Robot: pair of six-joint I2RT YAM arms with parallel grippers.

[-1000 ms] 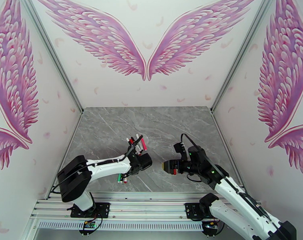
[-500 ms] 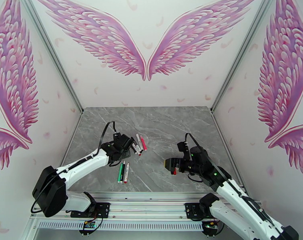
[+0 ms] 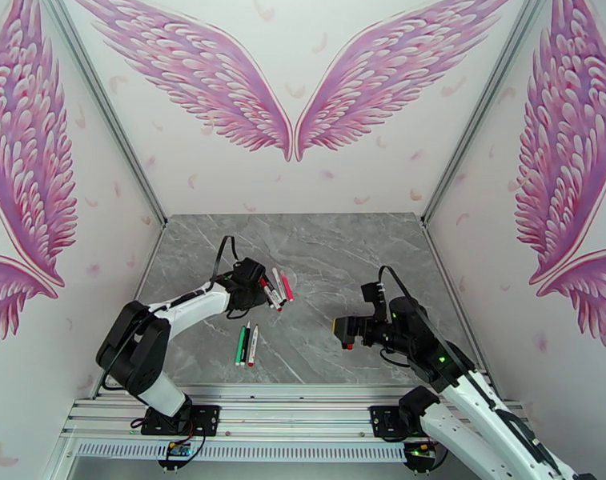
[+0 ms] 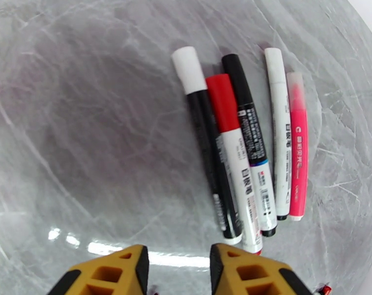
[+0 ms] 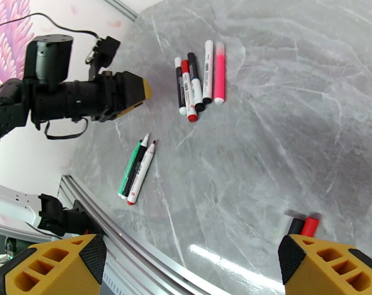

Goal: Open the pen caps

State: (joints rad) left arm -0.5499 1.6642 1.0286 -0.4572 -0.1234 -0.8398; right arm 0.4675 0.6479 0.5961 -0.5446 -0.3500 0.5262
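Pens (image 4: pixel 235 158) mid-table, bare marble (image 3: pixel 343 250) around

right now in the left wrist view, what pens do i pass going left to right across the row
black pen with white cap → red-capped pen → black-capped pen → white pen → pink pen
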